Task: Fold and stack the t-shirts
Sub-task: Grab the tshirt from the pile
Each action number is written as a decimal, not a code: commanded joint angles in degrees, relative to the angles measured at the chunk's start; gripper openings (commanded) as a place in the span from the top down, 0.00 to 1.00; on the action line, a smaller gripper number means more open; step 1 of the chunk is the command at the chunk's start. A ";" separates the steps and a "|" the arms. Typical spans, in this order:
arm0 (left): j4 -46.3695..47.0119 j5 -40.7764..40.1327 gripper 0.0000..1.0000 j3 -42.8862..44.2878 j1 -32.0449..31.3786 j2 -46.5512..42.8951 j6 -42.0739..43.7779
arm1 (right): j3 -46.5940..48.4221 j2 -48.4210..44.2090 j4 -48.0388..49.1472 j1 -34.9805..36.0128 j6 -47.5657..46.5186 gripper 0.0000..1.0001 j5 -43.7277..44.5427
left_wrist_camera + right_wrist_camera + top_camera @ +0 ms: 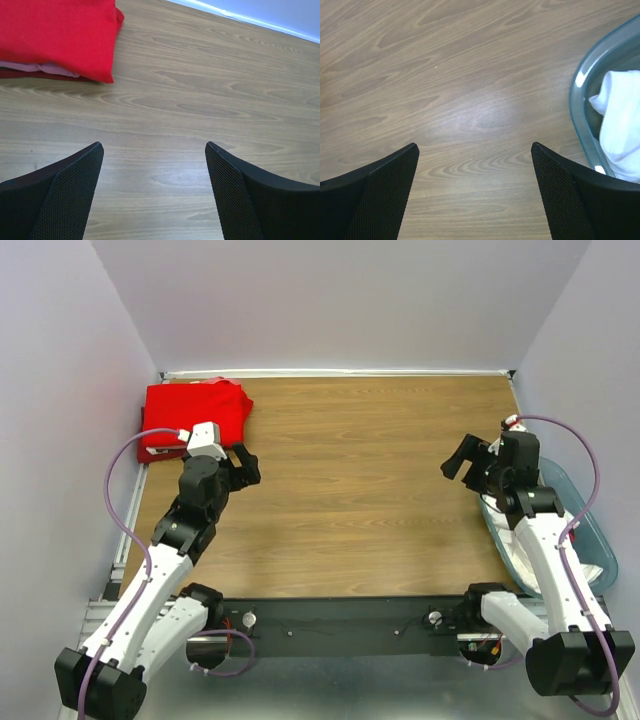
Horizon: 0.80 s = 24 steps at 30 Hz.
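A folded bright red t-shirt point(195, 415) lies in the table's far left corner; in the left wrist view the red t-shirt point(55, 35) shows a pale layer under its top fold. My left gripper point(243, 468) hovers just right of it, open and holding nothing point(153, 145), over bare wood. A white t-shirt point(620, 125) lies crumpled inside the blue-tinted plastic tub point(577, 100) at the right edge. My right gripper point(465, 458) stands open and holding nothing point(474, 145) over the table, left of the tub.
The tub point(597, 540) sits at the table's right side, partly under my right arm. Grey walls close the table in at the back and both sides. The wooden table point(360, 490) spreads between the two arms.
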 commanded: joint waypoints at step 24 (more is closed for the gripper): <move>1.82 -1.95 0.10 1.62 -0.18 1.70 2.27 | 2.91 5.92 -20.57 -14.32 30.43 0.00 36.54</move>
